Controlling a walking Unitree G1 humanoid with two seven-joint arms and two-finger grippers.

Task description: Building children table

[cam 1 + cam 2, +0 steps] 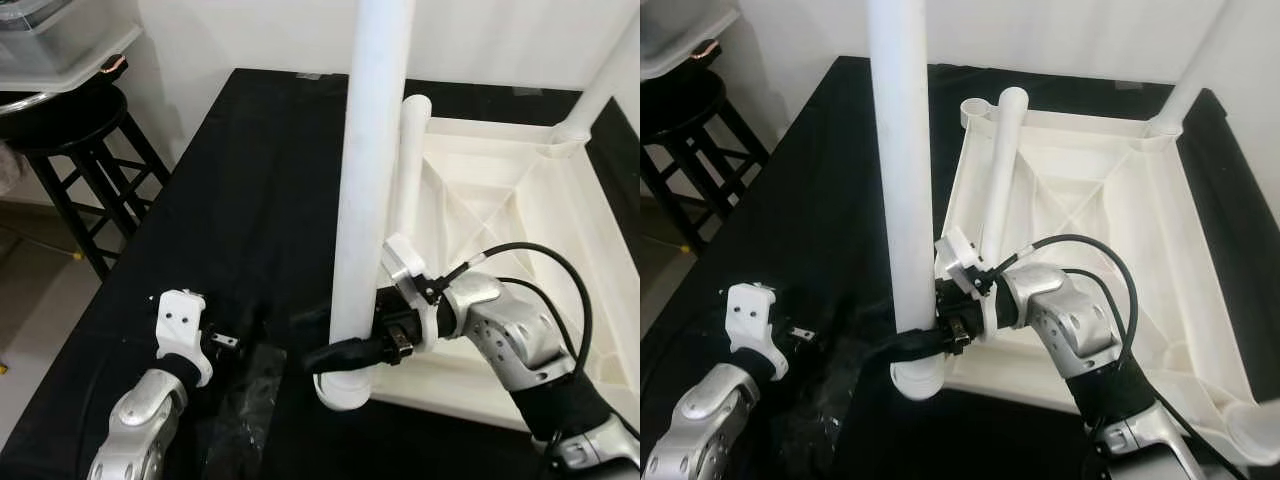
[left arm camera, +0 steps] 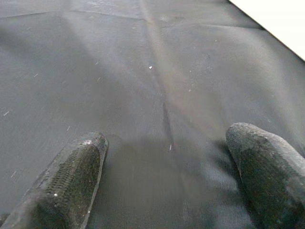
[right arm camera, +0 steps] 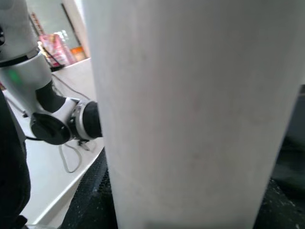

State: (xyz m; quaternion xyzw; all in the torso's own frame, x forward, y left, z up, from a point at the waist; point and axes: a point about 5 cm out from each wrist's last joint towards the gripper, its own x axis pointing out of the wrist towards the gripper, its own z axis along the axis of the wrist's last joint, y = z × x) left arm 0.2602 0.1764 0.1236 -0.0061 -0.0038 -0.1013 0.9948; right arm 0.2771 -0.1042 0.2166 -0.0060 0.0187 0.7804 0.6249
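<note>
Right jaws around upright table leg (image 1: 365, 200)

Right tool (image 1: 335, 352): fingers closed, arm bent and reaching leftward. Left tool (image 2: 167, 191): fingers spread apart, arm low.

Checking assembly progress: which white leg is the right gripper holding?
A loose leg, not fitted to any corner, standing upright with the right gripper clamped round its base. One other leg lies on the upturned tabletop, the others stand at its right-hand corners, untouched.
</note>
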